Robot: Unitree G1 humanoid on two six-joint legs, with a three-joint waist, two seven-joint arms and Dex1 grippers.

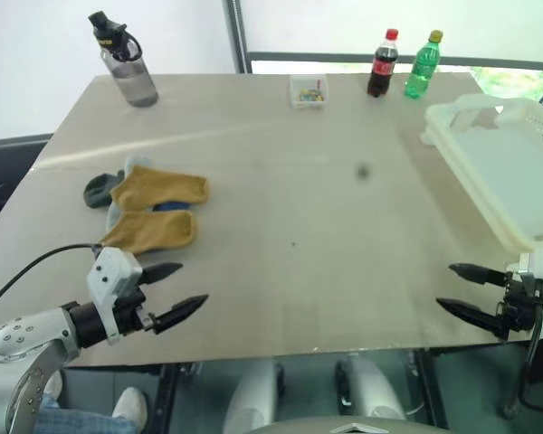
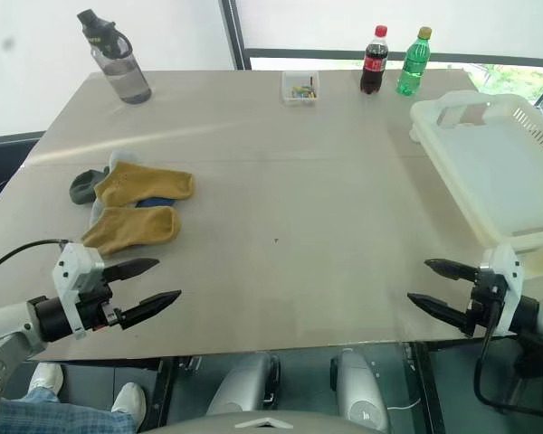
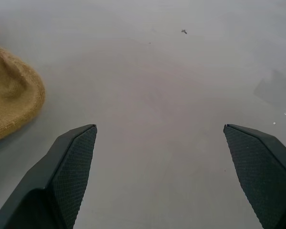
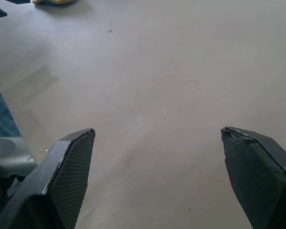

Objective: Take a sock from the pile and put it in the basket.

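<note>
Mustard sock (image 1: pixel 149 230): soft, light, limp; pinch its near edge.
Left gripper (image 1: pixel 176 291): wide open, empty.
Right gripper (image 1: pixel 455 289): wide open, empty.

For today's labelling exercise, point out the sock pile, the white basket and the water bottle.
sock pile (image 1: pixel 158 190), left eye view, on the upper yellow sock
white basket (image 1: pixel 525 172), left eye view, on its bare floor
water bottle (image 1: pixel 134 80), left eye view, on its clear body

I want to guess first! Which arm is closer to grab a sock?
Probably the left. Its open tool sits just in front of the pile, while the right tool is far across the table, beside the basket.
</note>
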